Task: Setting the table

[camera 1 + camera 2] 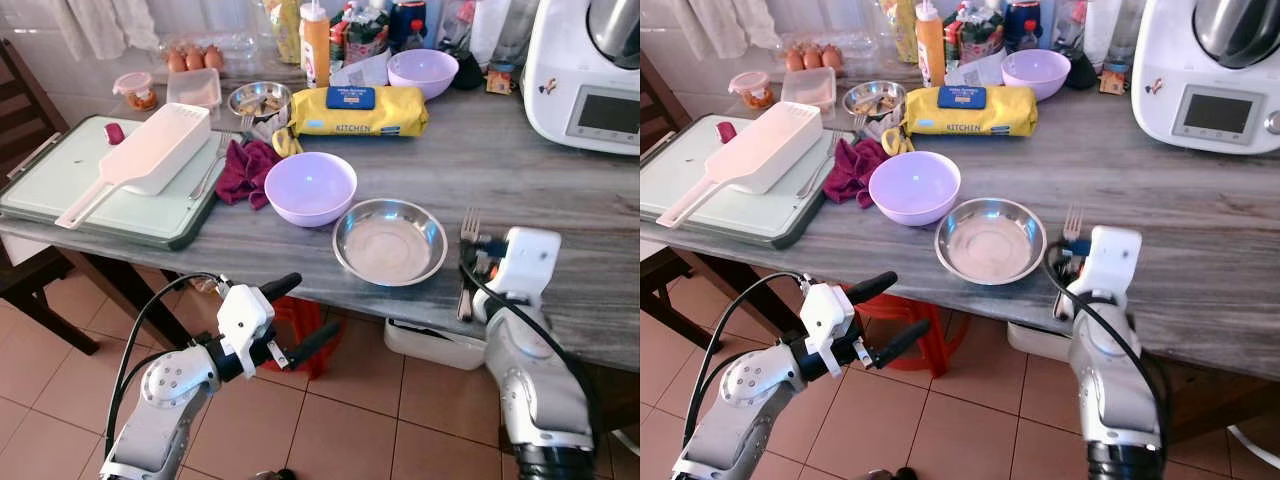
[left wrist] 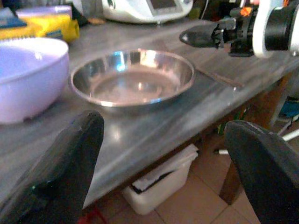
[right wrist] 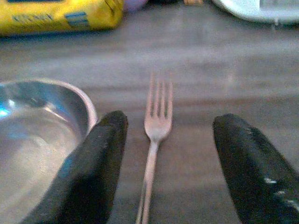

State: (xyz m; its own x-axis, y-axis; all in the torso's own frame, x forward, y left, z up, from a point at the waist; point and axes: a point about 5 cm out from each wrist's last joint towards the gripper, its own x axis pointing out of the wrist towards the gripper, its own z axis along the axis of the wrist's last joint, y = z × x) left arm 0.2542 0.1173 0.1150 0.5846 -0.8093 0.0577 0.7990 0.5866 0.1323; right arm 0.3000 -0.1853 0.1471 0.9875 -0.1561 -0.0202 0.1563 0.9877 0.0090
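From my remote station, I saw the right gripper (image 3: pixel 166 154) reach over the grey table's (image 1: pixel 560 200) near edge at lower right of the head view, its fingers (image 3: pixel 98 163) spread wide, empty, either side of the fork (image 3: pixel 156 126) lying flat just beside the steel bowl (image 1: pixel 390 241). The left gripper (image 1: pixel 297 312) hung below the table edge at lower left, fingers likewise parted around nothing. Its wrist camera caught the fork's handle past the steel bowl; the head view added a lilac bowl (image 1: pixel 310 186) at centre.
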